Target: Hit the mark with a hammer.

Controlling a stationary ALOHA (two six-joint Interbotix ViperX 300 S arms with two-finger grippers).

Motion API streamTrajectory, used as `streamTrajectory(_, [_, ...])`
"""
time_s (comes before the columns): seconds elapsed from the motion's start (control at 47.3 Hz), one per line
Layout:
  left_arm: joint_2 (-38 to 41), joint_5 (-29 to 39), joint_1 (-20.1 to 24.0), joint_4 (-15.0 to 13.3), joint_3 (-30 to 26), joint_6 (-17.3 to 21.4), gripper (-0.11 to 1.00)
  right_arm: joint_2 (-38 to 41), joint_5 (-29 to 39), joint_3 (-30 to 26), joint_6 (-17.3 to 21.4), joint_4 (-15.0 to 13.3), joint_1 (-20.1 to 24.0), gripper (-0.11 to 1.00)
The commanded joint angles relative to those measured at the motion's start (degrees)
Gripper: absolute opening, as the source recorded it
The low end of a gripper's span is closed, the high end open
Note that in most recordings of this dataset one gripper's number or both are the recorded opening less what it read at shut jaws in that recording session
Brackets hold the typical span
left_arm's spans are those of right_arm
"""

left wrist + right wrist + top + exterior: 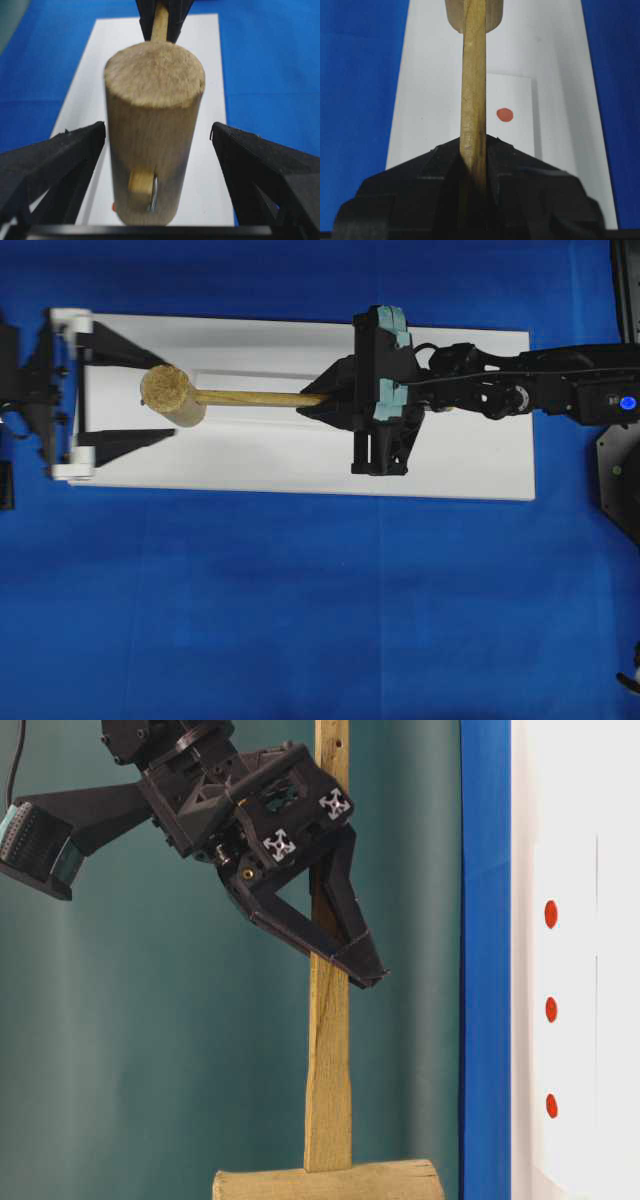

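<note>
Overhead, right gripper (325, 400) clenched on the hammer (175, 395) handle, holding it above the white board (470, 460); left gripper (125, 390) spread wide, fingers (55, 160) flanking the head without touching. Red mark (505, 114) beside handle.

Light-wood hammer (200, 396) held level above red mark (504, 114).

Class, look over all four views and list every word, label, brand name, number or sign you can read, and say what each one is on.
No readable text: no words, brands or numbers show in any view.
Red dots: three plain round marks on the white board, no writing.
Red dot: the right wrist view shows one, also unlettered.
Hammer: bare wood, no stamp or label.
Right gripper and left gripper: black, nothing legible.
</note>
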Motion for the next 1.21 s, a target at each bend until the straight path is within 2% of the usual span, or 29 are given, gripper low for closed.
streamTrajectory(0.0, [3.08,-0.70,0.18,0.00,-3.52,0.00,0.93,-0.88,-0.53,-1.76,-0.09,-0.09,0.09,0.02])
streamTrajectory(0.169, [7.29,-0.44,0.18,-0.09,-7.03,0.09,0.93,-0.79,-0.44,-1.58,-0.09,-0.09,0.09,0.02])
streamTrajectory(0.36, [7.65,1.49,0.53,-0.09,-7.47,0.00,0.93,-0.88,-0.26,-1.58,-0.09,-0.18,0.09,0.02])
streamTrajectory(0.444, [7.82,2.46,0.53,-0.09,-7.56,0.09,0.89,-0.88,-0.44,-1.76,-0.09,-0.09,0.09,0.02])
streamTrajectory(0.508, [7.91,2.90,0.53,0.00,-7.65,0.18,0.79,-0.88,-0.44,-1.76,-0.09,-0.09,0.09,0.02])
streamTrajectory(0.614, [7.91,2.81,0.53,0.00,-7.65,1.05,0.48,-0.88,-0.26,-1.76,-0.09,-0.09,0.09,0.02])
streamTrajectory(0.656, [7.82,2.64,0.53,-0.09,-7.65,1.41,0.41,-0.88,-0.26,-1.76,-0.09,-0.09,0.09,0.02])
streamTrajectory(1.185, [7.91,2.37,0.70,0.00,-7.65,1.41,0.43,-0.88,0.79,-1.93,-0.18,-0.35,0.26,0.02])
